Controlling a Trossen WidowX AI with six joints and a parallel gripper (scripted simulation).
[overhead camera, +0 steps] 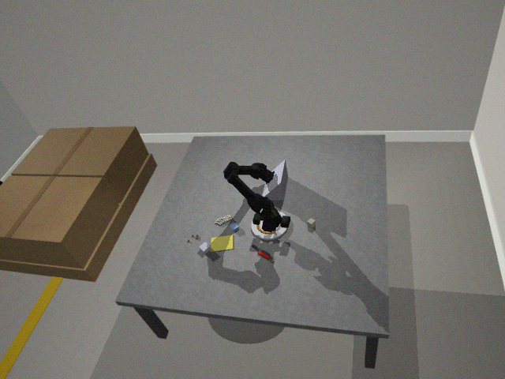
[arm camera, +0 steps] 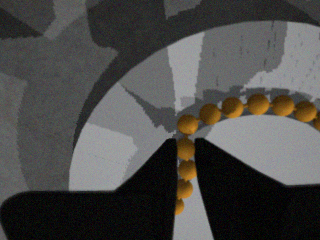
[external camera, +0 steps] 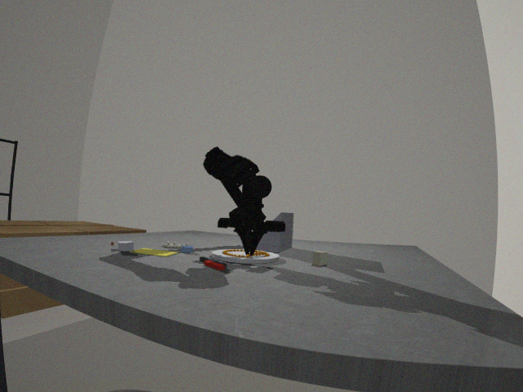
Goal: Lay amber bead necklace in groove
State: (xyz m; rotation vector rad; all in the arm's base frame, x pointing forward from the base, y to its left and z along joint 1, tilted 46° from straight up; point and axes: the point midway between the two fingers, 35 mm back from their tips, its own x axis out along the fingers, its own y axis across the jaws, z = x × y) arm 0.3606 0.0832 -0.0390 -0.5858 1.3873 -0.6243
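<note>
On my wrist feed, the amber bead necklace (arm camera: 233, 107) curves along the groove of the round white bead board (arm camera: 100, 155), running from three o'clock toward centre, then down to six, pinched between the closed black hand (arm camera: 186, 150).

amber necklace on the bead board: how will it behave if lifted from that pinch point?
Probably floppy: the amber bead necklace bends sharply right by the tool, so it would likely drape. The round beads look smooth and may slip. Likely light. The bead board should stay put.
</note>
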